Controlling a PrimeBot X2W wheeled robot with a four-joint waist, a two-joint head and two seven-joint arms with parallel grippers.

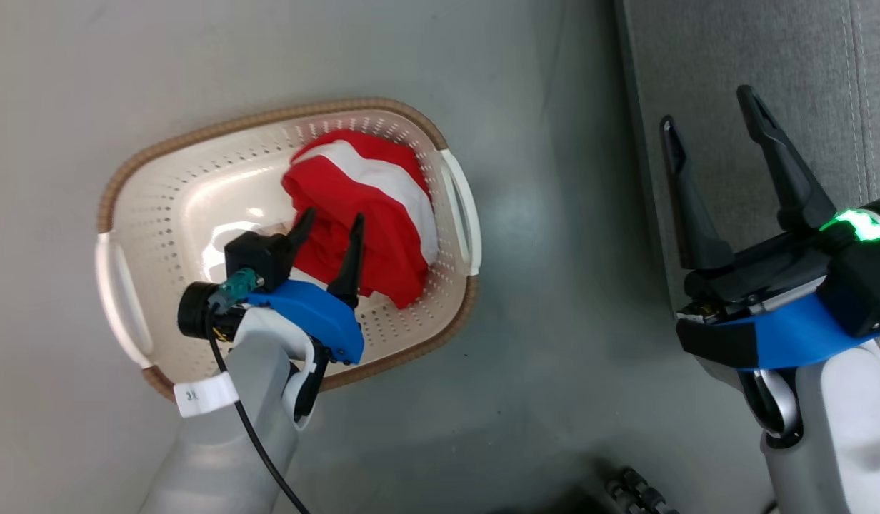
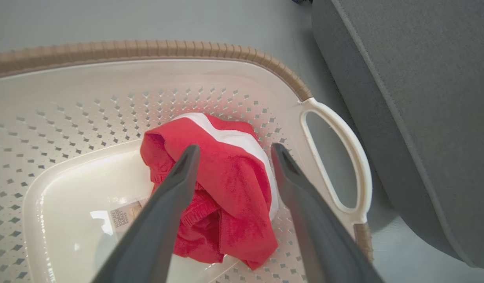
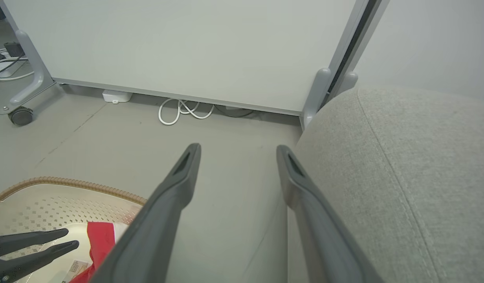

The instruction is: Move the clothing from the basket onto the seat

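Observation:
Red clothing point(image 1: 372, 207) with a broad white stripe lies bunched at the right end of the cream basket point(image 1: 161, 207) on the floor. My left gripper point(image 1: 333, 218) hangs open over the basket, its fingertips just above the near side of the clothing point(image 2: 230, 188); nothing is between the fingers. My right gripper point(image 1: 708, 107) is open and empty above the front edge of the grey seat point(image 1: 783, 64). The right wrist view shows the seat point(image 3: 407, 177) at right, the basket point(image 3: 69, 200) at lower left and the left gripper's fingers point(image 3: 33, 239) beside the clothing point(image 3: 102, 239).
Grey floor point(image 1: 540, 300) separates basket and seat. A label point(image 2: 124, 216) lies on the basket bottom. In the right wrist view a white panel point(image 3: 187, 51) on a castor frame stands behind, with a coiled white cable point(image 3: 183, 112) at its foot.

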